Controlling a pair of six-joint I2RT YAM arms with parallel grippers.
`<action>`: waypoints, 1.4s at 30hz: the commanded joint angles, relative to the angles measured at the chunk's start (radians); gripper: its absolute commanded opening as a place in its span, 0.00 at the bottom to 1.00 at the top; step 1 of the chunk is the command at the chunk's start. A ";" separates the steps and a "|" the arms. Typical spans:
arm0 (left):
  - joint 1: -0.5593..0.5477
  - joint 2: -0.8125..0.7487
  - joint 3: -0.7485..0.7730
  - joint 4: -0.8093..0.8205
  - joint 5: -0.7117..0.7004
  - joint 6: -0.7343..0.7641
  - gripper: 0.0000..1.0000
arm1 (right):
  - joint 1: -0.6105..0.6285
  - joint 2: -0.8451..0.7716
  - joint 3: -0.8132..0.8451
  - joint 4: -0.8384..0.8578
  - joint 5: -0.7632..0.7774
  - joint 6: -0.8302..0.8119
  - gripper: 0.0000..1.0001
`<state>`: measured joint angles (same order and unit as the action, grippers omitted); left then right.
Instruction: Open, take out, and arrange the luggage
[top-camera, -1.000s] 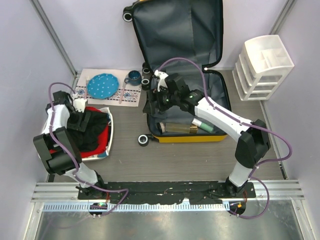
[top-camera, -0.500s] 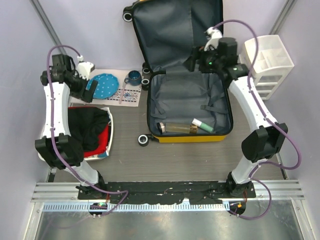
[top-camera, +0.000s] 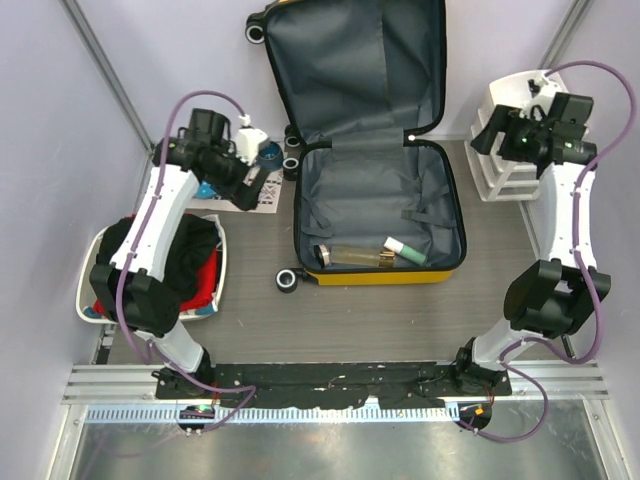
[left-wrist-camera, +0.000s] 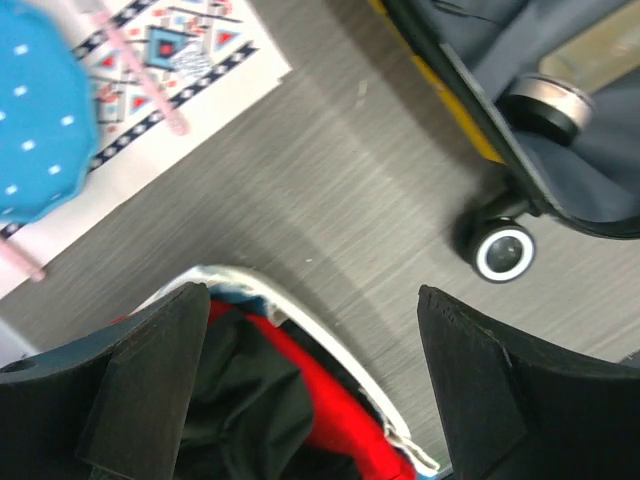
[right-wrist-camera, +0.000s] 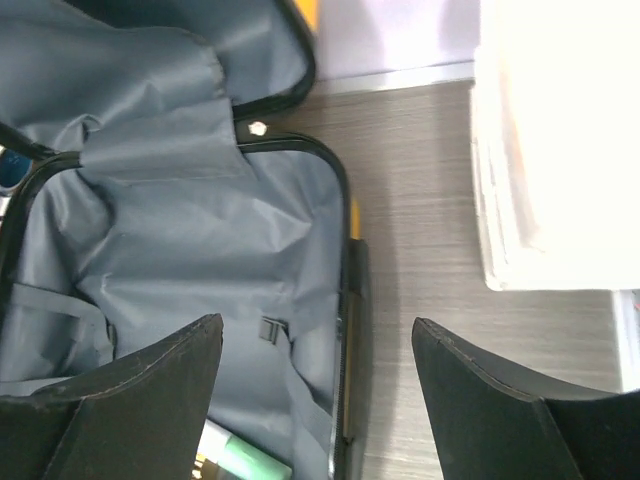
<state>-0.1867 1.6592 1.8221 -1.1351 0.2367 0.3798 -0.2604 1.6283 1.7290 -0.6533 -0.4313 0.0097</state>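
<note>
Looking at the luggage: lying wide open in the middle of the table, lid leaning on the wall, yellow outside, dark grey cloth inside, black wheels. Holding a gold bottle and a green-capped white tube at its near edge, words too small for reading. Hanging the left claw between the white tray and the luggage, fingers apart, gripping nothing; a second ago, reaching into the tray's clothes. Hanging the right claw by the white drawers, fingers apart, empty; a second ago, high over the luggage's left edge.
</note>
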 joint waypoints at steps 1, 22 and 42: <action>-0.083 -0.035 -0.033 0.083 0.027 -0.067 0.89 | -0.126 -0.076 0.026 -0.025 -0.058 -0.057 0.82; -0.128 -0.029 -0.078 0.135 0.101 -0.136 0.88 | -0.157 0.375 0.643 -0.152 0.082 -0.369 0.66; -0.128 -0.052 -0.099 0.138 0.092 -0.136 0.88 | -0.119 0.521 0.686 -0.089 0.220 -0.464 0.43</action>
<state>-0.3122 1.6466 1.7229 -1.0286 0.3149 0.2604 -0.3771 2.1498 2.3810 -0.7933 -0.2440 -0.4107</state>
